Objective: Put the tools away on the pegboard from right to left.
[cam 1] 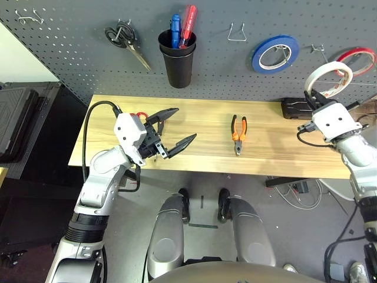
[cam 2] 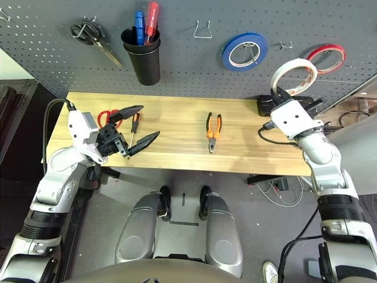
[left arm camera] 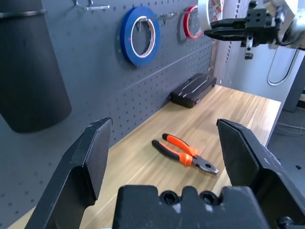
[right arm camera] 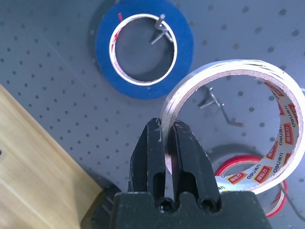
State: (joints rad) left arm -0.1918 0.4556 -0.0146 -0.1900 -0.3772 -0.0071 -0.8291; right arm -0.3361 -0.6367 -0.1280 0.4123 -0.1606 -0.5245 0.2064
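Right gripper (cam 2: 281, 94) lifts the white tape (cam 2: 294, 76) to the pegboard (cam 1: 76, 53); left gripper (cam 1: 177, 131) waits empty.
Head views: right jaws clench the tape's rim between the blue roll (cam 1: 275, 53) and red roll (cam 1: 357, 60); left jaws are spread wide above the table (cam 1: 265, 150), pliers (cam 1: 238, 133) at mid-table, screwdriver (cam 2: 134, 127) and red scissors (cam 2: 107, 116) by the left gripper. Left wrist view: spread jaws frame the pliers. Right wrist view: jaws pinch the tape near a bare hook (right arm camera: 219, 106).
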